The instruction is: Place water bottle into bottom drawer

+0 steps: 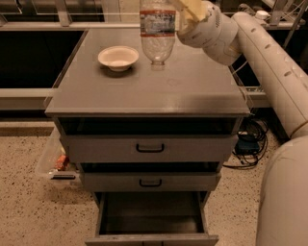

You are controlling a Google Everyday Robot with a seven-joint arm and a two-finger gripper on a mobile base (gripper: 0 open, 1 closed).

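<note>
Gripper (183,7) clasping water bottle (157,36) above cabinet (192,91), bowl (118,57) beside, bottom drawer (151,238) open

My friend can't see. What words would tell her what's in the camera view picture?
A white robot arm's pincer grips a clear water bottle, narrow end down, just above the back of a grey cabinet top, with a white bowl to its left. At the cabinet's foot, the bottom drawer is pulled open.
</note>
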